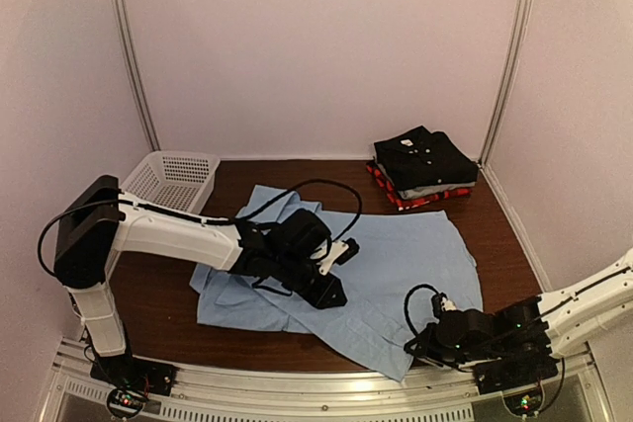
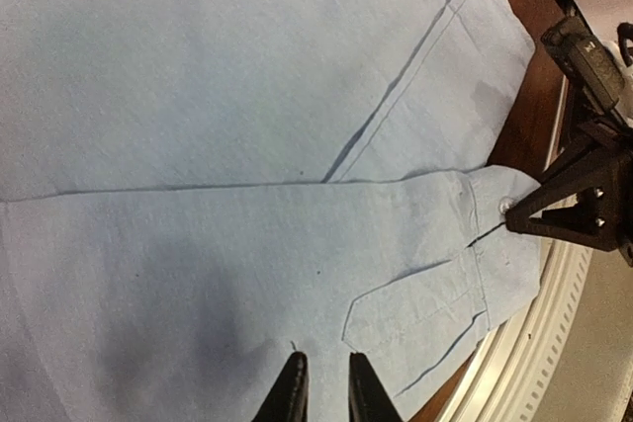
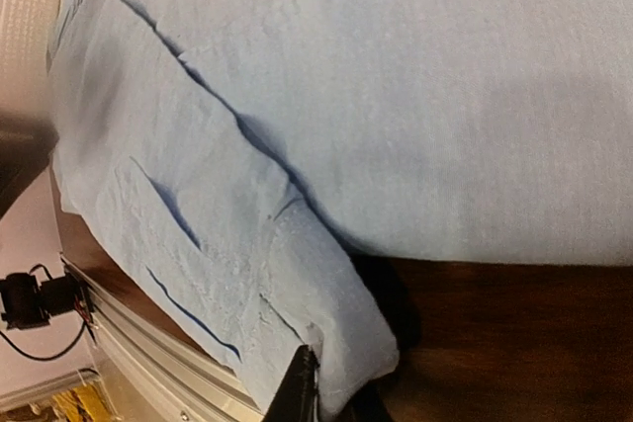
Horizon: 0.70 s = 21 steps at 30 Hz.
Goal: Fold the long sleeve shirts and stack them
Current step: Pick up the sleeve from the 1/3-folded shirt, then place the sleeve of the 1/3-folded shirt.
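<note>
The light blue shirt [image 1: 396, 254] is spread flat across the middle of the desk [image 1: 495, 234], with one sleeve laid along its near edge. The cuff [image 2: 490, 244] of that sleeve appears to be grasped by the right hand [image 2: 509, 216], whose fingers are clenched at the shirt's near right corner, though the far finger is mostly hidden under cloth. The left hand [image 2: 324, 363] is held above the shirt's middle, its fingers nearly clenched with nothing seen between them. Beyond the shirt's far right corner, a black shirt [image 1: 425, 155] is stacked on a grey shirt [image 1: 435, 190] and a red-plaid shirt [image 1: 396, 193]. A white mesh basket [image 1: 173, 177] is set beyond the shirt's far left corner.
</note>
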Tool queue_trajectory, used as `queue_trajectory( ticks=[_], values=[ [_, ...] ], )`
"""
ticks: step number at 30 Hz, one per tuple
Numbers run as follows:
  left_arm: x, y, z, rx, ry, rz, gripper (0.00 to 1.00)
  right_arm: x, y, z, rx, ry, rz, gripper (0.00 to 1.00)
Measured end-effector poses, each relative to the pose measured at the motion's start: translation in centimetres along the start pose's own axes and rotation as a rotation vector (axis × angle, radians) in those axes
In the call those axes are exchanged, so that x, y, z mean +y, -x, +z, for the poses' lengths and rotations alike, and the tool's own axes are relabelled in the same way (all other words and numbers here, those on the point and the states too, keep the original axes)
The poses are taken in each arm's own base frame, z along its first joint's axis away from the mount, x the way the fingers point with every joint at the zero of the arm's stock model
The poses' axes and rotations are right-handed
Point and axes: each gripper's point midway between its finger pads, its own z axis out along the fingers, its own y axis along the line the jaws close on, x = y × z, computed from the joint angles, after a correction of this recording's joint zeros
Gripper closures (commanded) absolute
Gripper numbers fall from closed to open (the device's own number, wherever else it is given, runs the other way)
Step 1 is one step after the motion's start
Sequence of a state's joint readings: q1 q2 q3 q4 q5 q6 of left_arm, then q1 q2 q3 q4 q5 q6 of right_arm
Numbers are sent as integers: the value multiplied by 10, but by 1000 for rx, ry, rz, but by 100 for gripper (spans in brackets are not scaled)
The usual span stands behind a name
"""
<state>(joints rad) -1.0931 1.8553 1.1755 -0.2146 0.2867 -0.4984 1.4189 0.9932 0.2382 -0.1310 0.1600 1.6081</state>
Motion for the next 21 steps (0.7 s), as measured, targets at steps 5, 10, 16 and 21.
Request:
queue_trajectory(
  ticks=[5,10,16,21],
  values=[
    [10,8,-14,-24,37,-3,73,16,7,-10,-30,-9,-61,100],
    [32,40,-53,-138,131,5,54,74,34,-42,-105,61,-112,100],
    [68,59,-90,-221,282,-3,36,106,91,-69,-229,35,-173,100],
    [98,65,-114,-257,408,-25,26,93,137,-66,-274,-129,-271,100]
  ],
)
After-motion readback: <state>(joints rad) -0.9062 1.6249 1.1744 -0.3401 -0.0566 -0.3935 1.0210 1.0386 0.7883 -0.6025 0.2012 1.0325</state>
